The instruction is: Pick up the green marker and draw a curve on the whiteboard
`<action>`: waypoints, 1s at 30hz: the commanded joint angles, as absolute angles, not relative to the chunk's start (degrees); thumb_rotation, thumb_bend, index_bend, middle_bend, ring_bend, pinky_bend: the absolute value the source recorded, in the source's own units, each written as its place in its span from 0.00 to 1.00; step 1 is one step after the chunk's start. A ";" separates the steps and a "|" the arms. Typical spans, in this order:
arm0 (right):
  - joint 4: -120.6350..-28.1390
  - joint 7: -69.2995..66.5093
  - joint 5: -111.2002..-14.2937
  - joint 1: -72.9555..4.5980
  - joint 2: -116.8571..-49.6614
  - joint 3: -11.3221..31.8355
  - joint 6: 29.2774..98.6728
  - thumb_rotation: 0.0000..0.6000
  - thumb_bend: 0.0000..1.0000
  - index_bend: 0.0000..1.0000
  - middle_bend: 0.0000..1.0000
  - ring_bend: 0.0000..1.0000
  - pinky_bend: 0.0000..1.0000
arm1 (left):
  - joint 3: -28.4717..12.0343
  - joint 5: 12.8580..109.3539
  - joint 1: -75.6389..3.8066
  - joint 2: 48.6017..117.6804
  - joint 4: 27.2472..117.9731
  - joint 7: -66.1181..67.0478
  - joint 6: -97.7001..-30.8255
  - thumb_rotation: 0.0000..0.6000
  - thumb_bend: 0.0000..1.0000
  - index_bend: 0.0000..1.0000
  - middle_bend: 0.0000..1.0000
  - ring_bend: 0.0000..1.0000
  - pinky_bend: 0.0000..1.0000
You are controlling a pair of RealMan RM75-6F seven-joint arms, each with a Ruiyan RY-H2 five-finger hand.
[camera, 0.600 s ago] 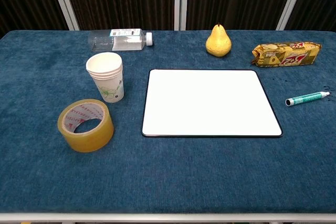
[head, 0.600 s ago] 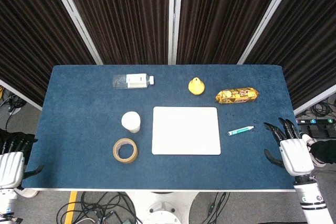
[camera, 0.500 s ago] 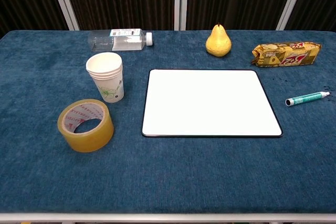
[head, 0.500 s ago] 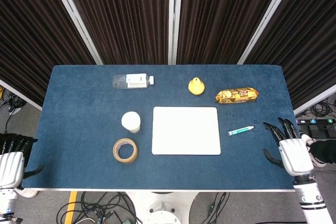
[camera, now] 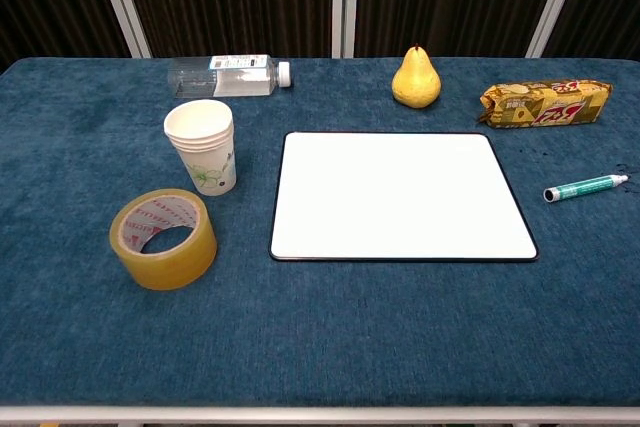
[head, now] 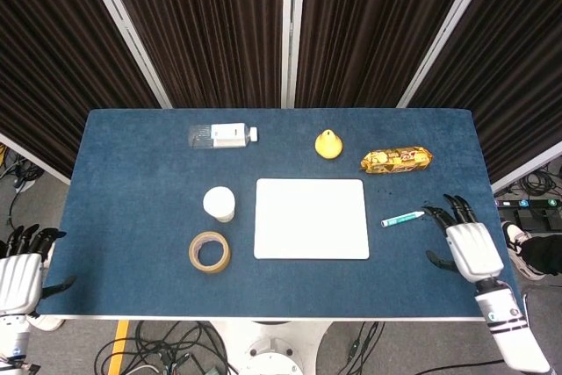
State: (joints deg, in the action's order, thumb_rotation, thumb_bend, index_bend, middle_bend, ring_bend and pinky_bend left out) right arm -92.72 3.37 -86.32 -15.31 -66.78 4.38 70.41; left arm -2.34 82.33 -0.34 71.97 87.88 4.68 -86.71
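Head view: right robot hand (head: 472, 249) sits palm down w/ fingers spread, holding nothing, near green marker (head: 403, 218); left robot hand (head: 19, 273) open too.

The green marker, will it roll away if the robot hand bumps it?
Probably. The green marker looks round and thin and lies flat on the table, so a sideways nudge could roll it. The cloth-like top may slow it. It looks small and stiff, likely light for the right hand.

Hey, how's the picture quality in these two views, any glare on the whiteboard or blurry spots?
Head view: even light, the whiteboard reads flat white with no glare, and the right hand is sharp. Chest view: crisp too, the whiteboard has no hotspot, and the tape roll throws only a soft shadow.
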 commanded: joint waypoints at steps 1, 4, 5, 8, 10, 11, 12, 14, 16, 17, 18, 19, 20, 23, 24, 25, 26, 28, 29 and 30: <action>-86.07 8.68 -82.81 -23.13 -72.18 5.99 59.62 1.00 0.10 0.32 0.34 0.09 0.04 | -2.28 81.96 -0.11 71.94 87.96 4.84 -86.75 1.00 0.00 0.27 0.22 0.09 0.07; -79.88 11.72 -81.70 -26.50 -76.45 6.04 55.07 1.00 0.10 0.36 0.37 0.11 0.06 | -2.16 81.34 0.26 71.95 88.02 4.76 -86.70 1.00 0.00 0.27 0.22 0.09 0.07; -77.77 12.94 -81.57 -27.23 -77.79 6.15 54.60 1.00 0.10 0.36 0.38 0.12 0.06 | -2.10 81.24 0.35 71.96 87.98 4.74 -86.68 1.00 0.00 0.27 0.22 0.09 0.07; -71.43 15.28 -81.49 -29.03 -81.84 6.42 54.09 1.00 0.10 0.36 0.39 0.13 0.07 | -2.00 80.95 0.57 71.84 88.01 4.71 -86.63 1.00 0.00 0.27 0.22 0.09 0.07; -68.11 14.89 -81.83 -30.03 -83.68 6.16 53.40 1.00 0.12 0.37 0.40 0.13 0.07 | -2.01 80.72 0.66 71.82 87.97 4.69 -86.58 1.00 0.00 0.27 0.22 0.09 0.07; -66.63 14.83 -82.22 -30.40 -84.34 5.94 53.32 1.00 0.13 0.37 0.41 0.14 0.08 | -2.05 80.66 0.66 71.84 87.93 4.67 -86.56 1.00 0.00 0.27 0.22 0.09 0.07; -64.59 14.86 -82.76 -30.84 -85.21 5.65 53.35 1.00 0.14 0.38 0.41 0.15 0.08 | -2.08 80.62 0.67 71.89 87.91 4.65 -86.56 1.00 0.00 0.27 0.22 0.09 0.07; -61.74 14.58 -83.34 -31.41 -86.52 5.18 53.17 1.00 0.16 0.41 0.43 0.15 0.09 | -2.05 80.52 0.68 71.91 87.92 4.65 -86.41 1.00 0.00 0.27 0.22 0.09 0.07; -59.23 13.38 -83.76 -32.02 -87.87 4.55 52.35 1.00 0.16 0.41 0.43 0.16 0.09 | -2.01 80.47 0.63 71.95 87.89 4.71 -86.18 1.00 0.00 0.27 0.22 0.09 0.07; -58.08 12.66 -84.14 -32.34 -88.57 4.15 52.04 1.00 0.17 0.41 0.43 0.16 0.09 | -2.01 80.46 0.62 71.97 87.92 4.76 -86.15 1.00 0.00 0.27 0.22 0.09 0.07; -57.31 12.20 -84.44 -32.55 -89.06 3.86 51.90 1.00 0.17 0.42 0.44 0.16 0.09 | -2.01 80.43 0.63 71.97 87.97 4.79 -86.15 1.00 0.00 0.27 0.22 0.09 0.07; -56.66 11.83 -84.73 -32.72 -89.50 3.57 51.82 1.00 0.17 0.42 0.44 0.16 0.09 | -2.04 80.38 0.65 71.95 88.02 4.81 -86.17 1.00 0.00 0.27 0.22 0.09 0.07; -56.10 11.48 -85.05 -32.86 -89.91 3.31 51.87 1.00 0.17 0.42 0.44 0.16 0.09 | -2.04 80.34 0.70 71.92 88.09 4.81 -86.20 1.00 0.00 0.27 0.22 0.09 0.07; -54.23 10.46 -86.01 -33.13 -91.04 2.44 52.20 1.00 0.18 0.45 0.46 0.18 0.10 | -1.99 80.10 0.82 71.80 88.19 4.85 -86.11 1.00 0.00 0.27 0.22 0.09 0.07; -53.77 10.17 -86.20 -33.17 -91.27 2.21 52.26 1.00 0.19 0.46 0.47 0.19 0.10 | -1.97 80.08 0.86 71.75 88.21 4.84 -86.11 1.00 0.00 0.27 0.22 0.09 0.07; -53.31 9.85 -86.41 -33.19 -91.47 1.97 52.41 1.00 0.19 0.46 0.47 0.19 0.10 | -1.98 80.02 0.90 71.71 88.21 4.79 -86.10 1.00 0.00 0.27 0.22 0.09 0.07; -53.07 9.65 -86.54 -33.18 -91.55 1.81 52.59 1.00 0.19 0.47 0.48 0.20 0.10 | -1.99 79.98 0.95 71.69 88.19 4.75 -86.14 1.00 0.00 0.27 0.22 0.09 0.07; -52.72 9.22 -86.81 -33.13 -91.62 1.57 53.12 1.00 0.19 0.48 0.49 0.21 0.10 | -2.03 79.89 1.00 71.74 88.15 4.67 -86.16 1.00 0.00 0.27 0.22 0.09 0.07; -52.65 9.08 -86.86 -33.10 -91.62 1.49 53.28 1.00 0.19 0.49 0.49 0.21 0.10 | -2.03 79.89 0.99 71.76 88.14 4.67 -86.12 1.00 0.00 0.27 0.22 0.09 0.07; -52.64 8.98 -86.89 -33.14 -91.57 1.49 53.44 1.00 0.19 0.49 0.49 0.21 0.10 | -1.99 79.94 1.00 71.78 88.09 4.65 -86.12 1.00 0.00 0.27 0.22 0.09 0.07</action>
